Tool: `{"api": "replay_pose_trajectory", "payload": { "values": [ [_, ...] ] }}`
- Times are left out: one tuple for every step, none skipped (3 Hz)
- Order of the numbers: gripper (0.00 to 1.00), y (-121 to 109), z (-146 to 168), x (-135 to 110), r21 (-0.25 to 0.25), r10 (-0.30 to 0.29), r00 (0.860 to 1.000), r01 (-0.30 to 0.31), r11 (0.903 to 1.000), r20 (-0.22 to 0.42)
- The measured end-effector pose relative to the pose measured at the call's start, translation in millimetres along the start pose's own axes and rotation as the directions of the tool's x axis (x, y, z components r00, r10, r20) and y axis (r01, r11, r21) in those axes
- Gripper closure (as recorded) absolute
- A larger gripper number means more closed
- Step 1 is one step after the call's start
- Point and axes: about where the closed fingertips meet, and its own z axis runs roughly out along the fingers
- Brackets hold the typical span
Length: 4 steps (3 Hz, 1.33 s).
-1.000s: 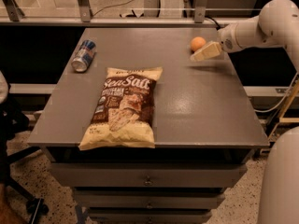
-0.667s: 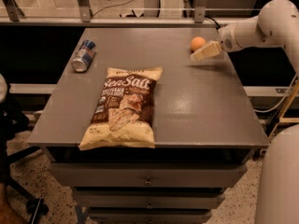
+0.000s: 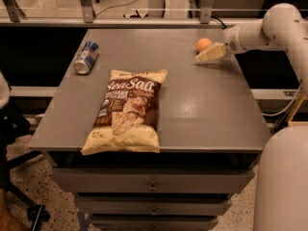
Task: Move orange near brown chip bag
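The orange (image 3: pixel 203 44) is a small round fruit at the far right of the grey table top (image 3: pixel 202 109). My gripper (image 3: pixel 202 53) reaches in from the right on the white arm, low over the table, right beside the orange on its near side. The brown chip bag (image 3: pixel 126 110) lies flat at the front left of the table with white "Sea Salt" lettering. It is well apart from the orange and the gripper.
A blue and silver can (image 3: pixel 86 57) lies on its side at the far left of the table. Drawers (image 3: pixel 153 186) sit below the front edge. The robot's white body (image 3: pixel 284 177) stands at the right. A rail (image 3: pixel 144 20) runs behind the table.
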Motion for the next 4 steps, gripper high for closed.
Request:
{"api": "replay_pose_trajectory", "payload": {
  "values": [
    [0.18, -2, 5, 0, 0.000, -0.004, 1.000, 0.004, 1.0000, 0.008],
    [0.41, -3, 8, -2, 0.000, -0.007, 1.000, 0.007, 1.0000, 0.025],
    [0.64, -2, 9, -6, -0.007, -0.015, 0.999, 0.015, 0.9999, 0.039],
    [0.87, 8, 7, -15, -0.034, -0.037, 0.998, 0.039, 0.9987, 0.056]
  ]
}}
